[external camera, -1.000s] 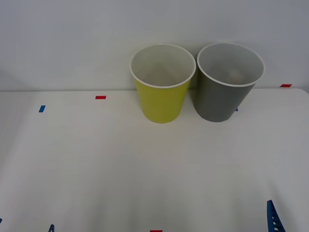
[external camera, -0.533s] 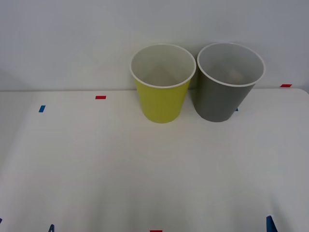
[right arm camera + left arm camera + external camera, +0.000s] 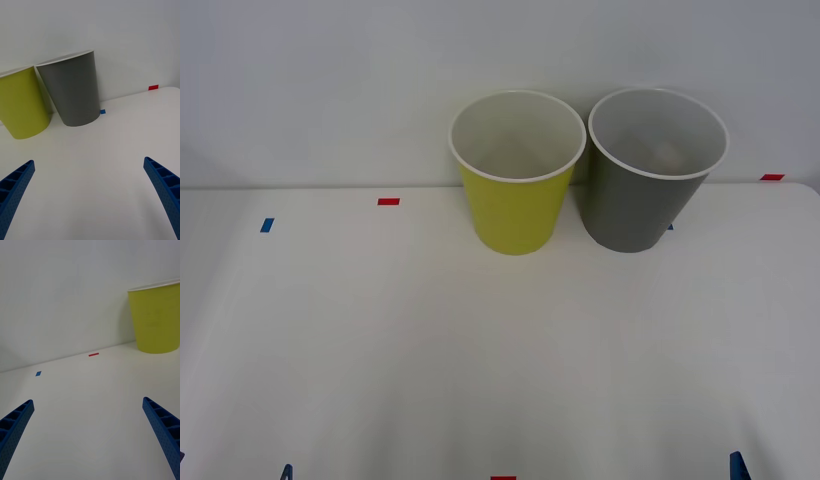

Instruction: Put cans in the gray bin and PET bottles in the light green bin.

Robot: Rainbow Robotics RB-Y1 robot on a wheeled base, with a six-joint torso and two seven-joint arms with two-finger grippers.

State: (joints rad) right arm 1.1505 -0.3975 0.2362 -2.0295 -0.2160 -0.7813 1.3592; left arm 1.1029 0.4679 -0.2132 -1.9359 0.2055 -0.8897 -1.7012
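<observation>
The green bin [image 3: 517, 200] and the gray bin [image 3: 648, 190] stand side by side at the back of the white table [image 3: 480, 350], almost touching. Something small and pale lies inside the gray bin, maybe the can, but I cannot tell. The left gripper [image 3: 88, 435] and right gripper [image 3: 88, 195] hang high near the front, fingers wide apart, holding nothing. A reaching arm could bump a bin and tip it
</observation>
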